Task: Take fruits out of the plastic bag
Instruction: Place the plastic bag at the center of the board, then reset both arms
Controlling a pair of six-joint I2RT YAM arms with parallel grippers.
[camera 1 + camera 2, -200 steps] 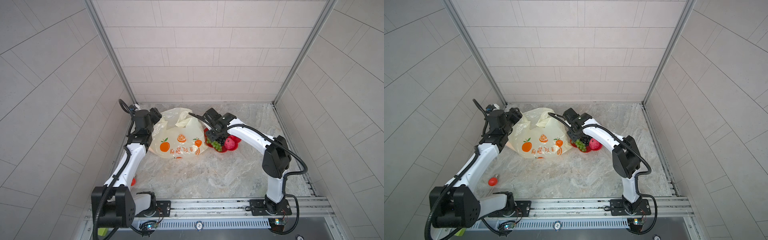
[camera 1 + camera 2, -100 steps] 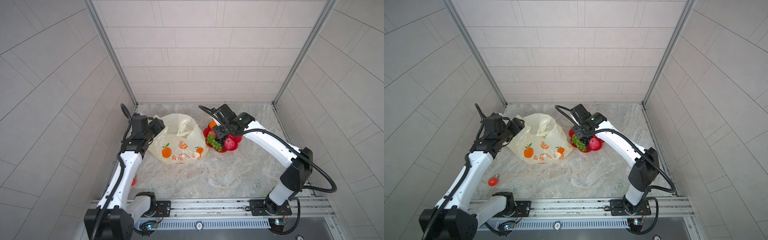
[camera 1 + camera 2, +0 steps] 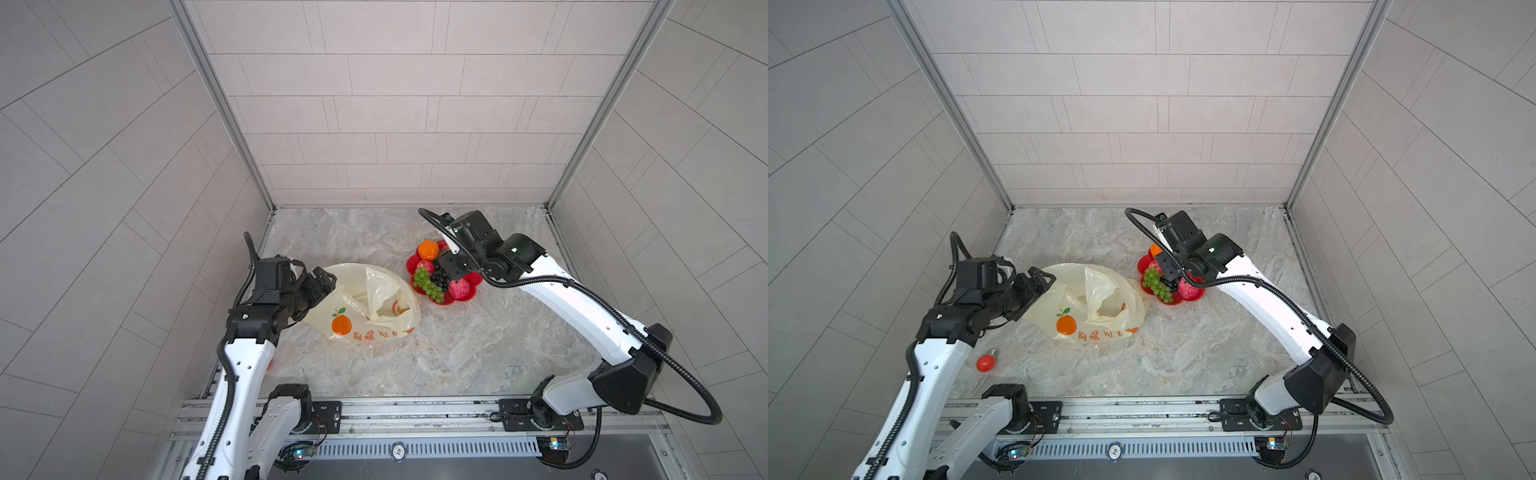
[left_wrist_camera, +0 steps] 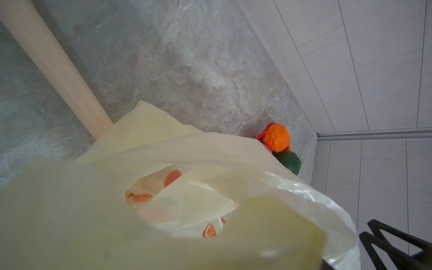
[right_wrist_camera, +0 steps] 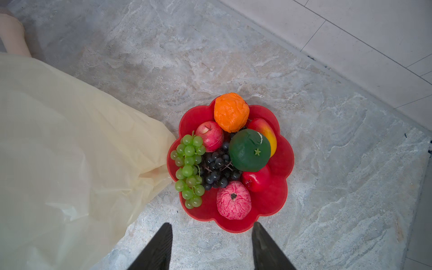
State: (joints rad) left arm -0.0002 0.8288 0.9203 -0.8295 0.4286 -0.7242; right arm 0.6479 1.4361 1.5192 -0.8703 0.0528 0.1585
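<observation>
Both top views showed the marble table (image 3: 457, 353) with the plastic bag (image 3: 365, 303) slumped just beside the red plate (image 3: 473, 280), mouth gaping. Right wrist view showed the bag's edge touching the plate's rim and the fruits (image 5: 217, 163) heaped on the plate, including a dark green round fruit (image 5: 249, 150) and a mango (image 5: 268, 133) that the right arm hid from above. Right fingers (image 5: 159, 247) stood apart, empty, high above the plate. Left fingers (image 3: 321, 277) stood apart at the bag's side farthest from the plate. A top view showed a small red bulb (image 3: 985, 363), well apart from the plate.
</observation>
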